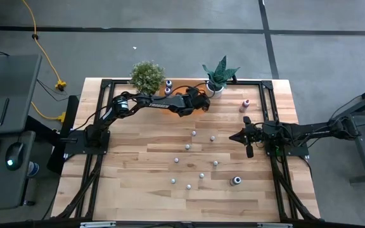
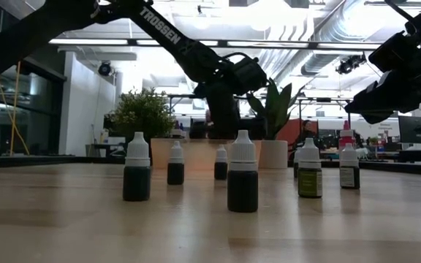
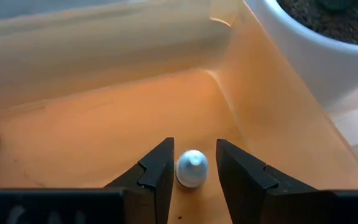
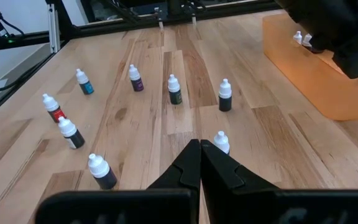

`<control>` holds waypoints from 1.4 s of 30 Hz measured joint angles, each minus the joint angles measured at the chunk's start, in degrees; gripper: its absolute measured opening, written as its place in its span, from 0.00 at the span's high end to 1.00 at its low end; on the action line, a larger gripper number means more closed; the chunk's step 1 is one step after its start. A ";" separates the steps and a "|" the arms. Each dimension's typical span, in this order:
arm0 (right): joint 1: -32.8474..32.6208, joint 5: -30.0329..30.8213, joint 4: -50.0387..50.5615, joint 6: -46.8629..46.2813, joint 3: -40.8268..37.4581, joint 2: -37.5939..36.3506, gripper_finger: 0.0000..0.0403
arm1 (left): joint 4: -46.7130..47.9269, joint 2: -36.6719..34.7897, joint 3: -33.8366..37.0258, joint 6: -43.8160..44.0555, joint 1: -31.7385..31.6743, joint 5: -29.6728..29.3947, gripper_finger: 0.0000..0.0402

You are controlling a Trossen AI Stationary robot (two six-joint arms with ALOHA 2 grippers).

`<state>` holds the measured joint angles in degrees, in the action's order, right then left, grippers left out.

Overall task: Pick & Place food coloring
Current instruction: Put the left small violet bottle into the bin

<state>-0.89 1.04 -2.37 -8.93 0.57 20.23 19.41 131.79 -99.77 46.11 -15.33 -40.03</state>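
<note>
An orange tray [image 3: 104, 106] stands at the table's far edge between two potted plants. Inside it, near the corner beside the white pot [image 3: 303, 56], a white-capped food coloring bottle [image 3: 192, 168] stands upright on the tray floor. My left gripper [image 3: 193, 177] is open, slanting down into the tray with one finger on either side of that bottle and a narrow gap showing at each side. Several more food coloring bottles [image 1: 194, 133] stand upright about the middle of the table. My right gripper [image 1: 241, 136] waits shut above the table's right side, with nothing in it.
A bushy plant [image 1: 147, 76] and a spiky plant in the white pot [image 1: 219, 79] flank the tray. A pink bottle [image 1: 246, 103] stands at the far right, and a larger dark one [image 1: 236, 181] toward the near right. Bare wood lies along the table's left and near sides.
</note>
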 joint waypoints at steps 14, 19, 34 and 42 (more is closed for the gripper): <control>0.00 0.00 -0.01 0.00 -0.01 0.00 1.00 | -3.41 -1.66 -0.36 -9.46 1.19 -2.56 0.71; 0.01 0.00 0.00 0.00 0.01 0.00 1.00 | -1.94 -2.66 -2.94 -12.89 1.70 -3.00 0.71; 0.00 0.00 0.00 0.00 -0.01 0.00 1.00 | 1.51 -14.31 -4.72 -25.01 5.44 -2.33 0.71; 0.00 0.00 0.00 0.00 0.00 0.00 1.00 | 6.32 -19.72 -4.72 -33.96 8.04 5.36 0.71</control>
<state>-0.89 1.04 -2.37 -8.93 0.57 20.23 25.74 112.07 -104.49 12.14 -7.29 -34.67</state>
